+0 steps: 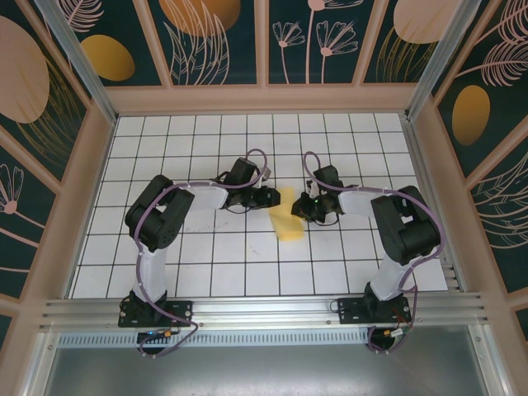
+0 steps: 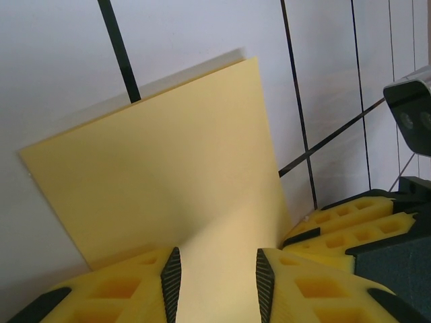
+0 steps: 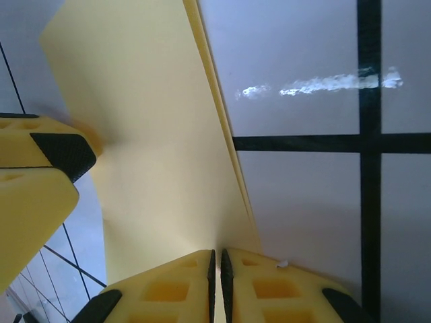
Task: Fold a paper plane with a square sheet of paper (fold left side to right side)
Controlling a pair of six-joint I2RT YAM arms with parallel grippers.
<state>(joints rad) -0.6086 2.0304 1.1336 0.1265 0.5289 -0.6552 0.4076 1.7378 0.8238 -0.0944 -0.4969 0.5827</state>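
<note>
One narrow yellow sheet [image 1: 289,216], lengthwise near-to-far.

1. Robot lab cell, folks: left arm [image 1: 153,219] and right arm [image 1: 404,227] bolted to an aluminium rail [image 1: 264,309] at the table's [image 1: 247,272] near edge.
2. White gridded top, leaf-patterned wall panels [image 1: 214,49] boxing it in.

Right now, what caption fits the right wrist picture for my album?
Right gripper is slightly open near the edge of the yellow sheet of paper on the white gridded table.
</note>
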